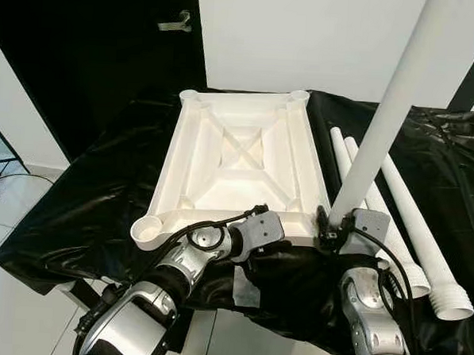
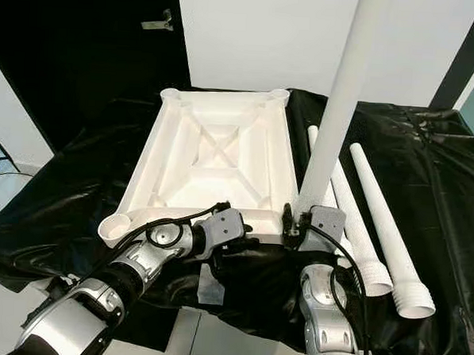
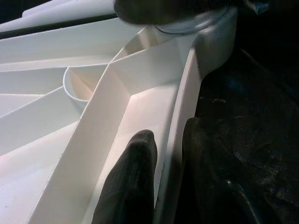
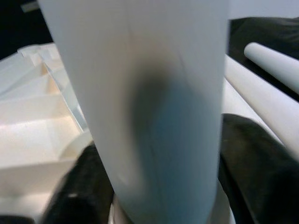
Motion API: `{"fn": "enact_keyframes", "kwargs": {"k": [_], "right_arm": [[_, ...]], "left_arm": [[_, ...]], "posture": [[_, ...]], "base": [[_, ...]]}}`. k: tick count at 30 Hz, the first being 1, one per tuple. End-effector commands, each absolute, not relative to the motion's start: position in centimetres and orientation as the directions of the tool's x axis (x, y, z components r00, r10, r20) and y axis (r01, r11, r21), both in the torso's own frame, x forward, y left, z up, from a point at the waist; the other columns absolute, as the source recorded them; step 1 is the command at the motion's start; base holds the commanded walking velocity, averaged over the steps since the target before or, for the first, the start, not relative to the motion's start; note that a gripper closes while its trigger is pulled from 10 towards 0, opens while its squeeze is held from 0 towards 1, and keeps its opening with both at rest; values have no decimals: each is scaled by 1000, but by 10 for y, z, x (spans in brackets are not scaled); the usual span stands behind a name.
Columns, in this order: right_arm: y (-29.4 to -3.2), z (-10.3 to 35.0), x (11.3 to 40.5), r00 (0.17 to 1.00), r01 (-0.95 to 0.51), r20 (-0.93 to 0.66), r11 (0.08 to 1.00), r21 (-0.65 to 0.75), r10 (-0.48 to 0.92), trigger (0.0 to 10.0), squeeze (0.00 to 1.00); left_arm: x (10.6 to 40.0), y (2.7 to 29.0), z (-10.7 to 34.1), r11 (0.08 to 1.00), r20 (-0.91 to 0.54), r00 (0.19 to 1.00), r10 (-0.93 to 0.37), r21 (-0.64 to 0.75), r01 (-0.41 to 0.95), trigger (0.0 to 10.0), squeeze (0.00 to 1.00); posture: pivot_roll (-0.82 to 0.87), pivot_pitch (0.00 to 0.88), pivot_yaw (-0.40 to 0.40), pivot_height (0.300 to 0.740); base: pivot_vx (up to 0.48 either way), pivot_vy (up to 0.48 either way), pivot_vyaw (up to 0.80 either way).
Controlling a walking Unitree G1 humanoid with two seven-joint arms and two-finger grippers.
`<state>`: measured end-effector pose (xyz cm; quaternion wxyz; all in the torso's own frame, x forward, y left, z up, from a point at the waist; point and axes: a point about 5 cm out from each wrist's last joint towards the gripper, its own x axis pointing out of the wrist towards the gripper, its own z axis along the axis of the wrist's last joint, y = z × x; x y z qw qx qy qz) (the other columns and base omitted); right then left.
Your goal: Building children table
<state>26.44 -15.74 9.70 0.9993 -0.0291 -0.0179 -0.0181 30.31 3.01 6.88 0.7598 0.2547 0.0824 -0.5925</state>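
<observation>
Bright, even light, head views sharp — wrist views soft, shadowed

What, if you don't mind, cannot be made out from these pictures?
- The upright leg's top: cut off by the upper edge of both eye views.
- Its foot in the tabletop's corner socket: hidden behind the right gripper.
- The left gripper on the near rim: fingertips unseen from the eye views.

The upright table leg (image 1: 392, 106) is cut off by the top edge, so its upper end cannot be seen. Its lower end, and the near right corner socket of the tabletop (image 1: 238, 158), are hidden behind the right gripper (image 1: 335, 229). The left gripper (image 3: 163, 177) is largely masked by its own wrist housing in the head views. In the right wrist view the leg is blurred.
</observation>
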Motion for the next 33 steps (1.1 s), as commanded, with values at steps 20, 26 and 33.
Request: {"fn": "enact_keyframes", "kwargs": {"k": [20,26,33], "right_arm": [[-199,110,271,848,-524,-86,800,-293,523,9882,0],[-201,109,272,808,-583,-100,766,-270,580,0,0],[-204,108,273,786,-615,-123,745,-257,606,0,0]], "left_arm": [[272,49,16,112,-620,138,-773,81,990,10000,0],[271,51,15,115,-621,138,-772,77,990,10000,0],[273,53,16,117,-625,142,-768,82,990,10000,0]], "posture": [[-47,0,18,740],[-36,0,18,740],[-35,0,26,740]], "base": [[0,0,0],[0,0,0],[0,0,0]]}}
